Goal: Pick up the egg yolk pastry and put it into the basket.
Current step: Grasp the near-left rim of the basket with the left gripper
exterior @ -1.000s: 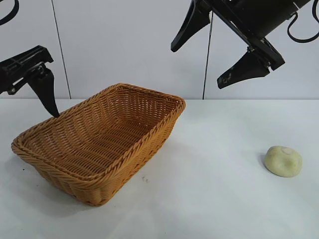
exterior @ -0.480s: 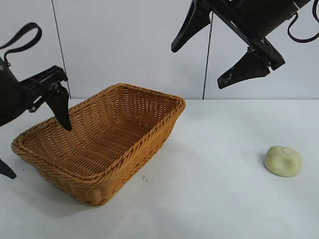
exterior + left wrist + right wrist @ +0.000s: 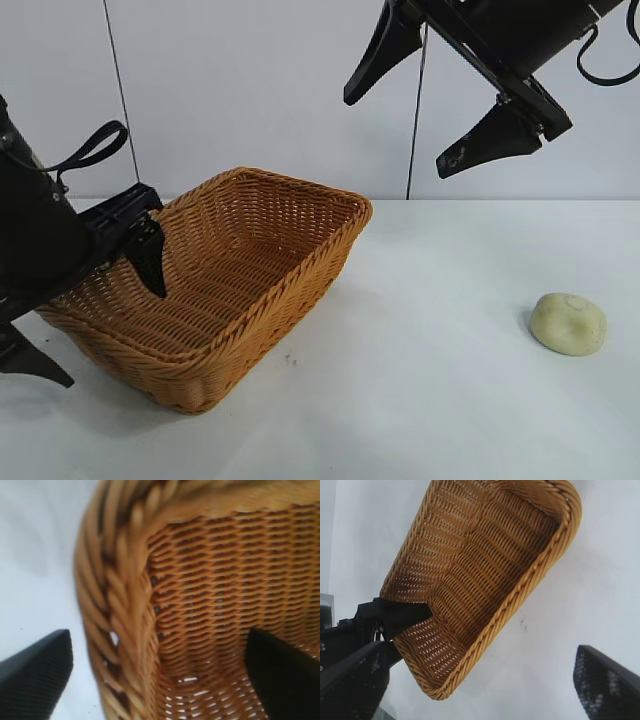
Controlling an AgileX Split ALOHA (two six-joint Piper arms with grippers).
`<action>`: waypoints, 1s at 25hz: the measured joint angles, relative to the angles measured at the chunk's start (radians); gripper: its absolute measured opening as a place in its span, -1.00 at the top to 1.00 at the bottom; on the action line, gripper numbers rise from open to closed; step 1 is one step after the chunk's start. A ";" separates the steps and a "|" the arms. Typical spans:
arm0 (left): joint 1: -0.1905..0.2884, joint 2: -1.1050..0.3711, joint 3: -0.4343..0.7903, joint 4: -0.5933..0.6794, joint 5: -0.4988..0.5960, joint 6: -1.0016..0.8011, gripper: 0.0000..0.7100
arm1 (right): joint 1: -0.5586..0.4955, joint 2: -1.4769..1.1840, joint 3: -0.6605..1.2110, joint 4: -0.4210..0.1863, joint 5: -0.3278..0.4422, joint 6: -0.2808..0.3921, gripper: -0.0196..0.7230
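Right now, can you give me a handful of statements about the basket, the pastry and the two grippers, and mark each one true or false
1. The egg yolk pastry lies on the table, outside the basket. True.
2. The left gripper has its open fingers astride the basket's rim, one inside and one outside. True.
3. The right gripper is shut on the pastry. False: it hangs open high above the table, holding nothing.
4. The basket is tipped on its side. False: it sits upright on the table.
5. The basket has nothing in it. True.
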 joint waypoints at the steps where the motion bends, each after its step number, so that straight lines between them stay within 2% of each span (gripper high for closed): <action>1: 0.000 0.000 0.000 0.003 -0.004 0.000 -0.85 | 0.000 0.000 0.000 0.000 0.000 0.000 -0.92; 8: 0.000 0.038 0.000 0.020 0.000 0.000 -0.83 | 0.000 0.000 0.000 0.000 0.000 0.000 -0.92; 12: 0.000 0.050 0.001 0.007 0.024 0.000 -0.68 | 0.000 0.000 0.000 -0.003 0.000 0.000 -0.92; 15: 0.000 0.050 0.001 0.005 0.031 0.000 -0.39 | 0.000 0.000 0.000 -0.004 0.000 0.000 -0.92; 17: 0.000 0.050 0.001 0.004 0.036 0.000 -0.08 | 0.000 0.000 0.000 -0.004 0.000 0.000 -0.92; 20: 0.000 0.050 0.001 0.001 0.050 -0.004 0.53 | 0.000 0.000 0.000 -0.005 0.000 0.000 -0.92; 21: 0.000 0.050 0.001 -0.009 0.045 -0.016 0.65 | 0.000 0.000 0.000 -0.005 0.000 0.000 -0.92; 25: 0.004 0.050 -0.028 -0.012 0.083 0.011 0.70 | 0.000 0.000 0.000 -0.010 0.000 0.000 -0.92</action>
